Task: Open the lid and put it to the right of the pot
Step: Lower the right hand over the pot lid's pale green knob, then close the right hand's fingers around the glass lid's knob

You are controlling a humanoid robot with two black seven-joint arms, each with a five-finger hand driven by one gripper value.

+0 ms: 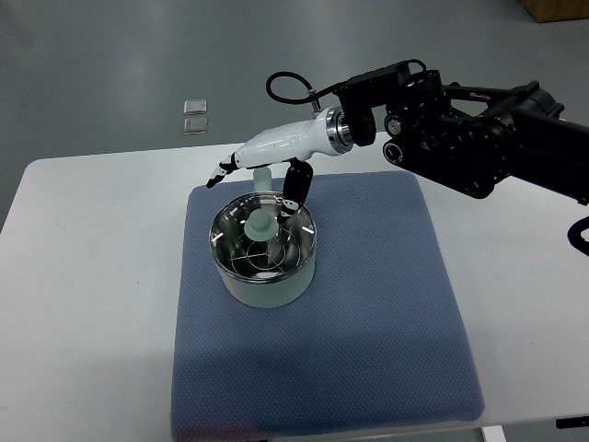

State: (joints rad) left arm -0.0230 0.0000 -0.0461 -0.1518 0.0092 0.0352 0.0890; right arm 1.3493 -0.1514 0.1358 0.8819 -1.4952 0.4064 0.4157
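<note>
Covering the near and middle part of the white table was a blue mat, its near edge close to the table's near edge. Farther in, on the left half of the mat, stood the pale green pot, upright, with the glass lid seated on its rim and the lid's pale knob in the middle. Just beyond the pot hovered the right hand, its arm entering from the right edge. Its fingers were spread and relaxed and held nothing; the dark thumb hung down over the lid's far right rim, though contact could not be made out, and the other fingertips pointed left, clear of the pot. Beyond the table, two small clear squares lay on the grey floor.
</note>
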